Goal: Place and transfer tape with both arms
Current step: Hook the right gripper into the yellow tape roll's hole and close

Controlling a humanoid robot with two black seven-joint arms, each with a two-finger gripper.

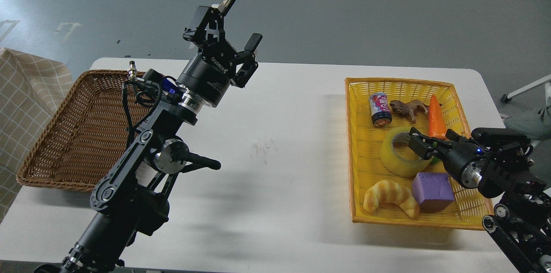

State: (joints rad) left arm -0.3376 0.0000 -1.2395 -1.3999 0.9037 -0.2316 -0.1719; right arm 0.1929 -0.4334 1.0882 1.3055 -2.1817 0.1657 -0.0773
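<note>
The robot's right gripper (416,140) reached into the yellow basket (360,187) on the right side of the white table (275,169), its fingers straddling the near wall of the tape (398,159), one tip inside the pale core and one outside; whether the jaws had closed on the roll could not be told from this view. The tape lay among a croissant toy (387,195), a purple block (432,190), a drink can (380,109), an animal figure (409,109) and an orange carrot toy (437,120). The left gripper (239,38) was raised above the table's far edge, jaws spread and empty, near the brown wicker basket (64,144). The pickup appeared to be the step in hand; the next move seemed to call for a firm pinch on the ring's wall and a lift clear of the neighbouring toys toward the waiting left arm
</note>
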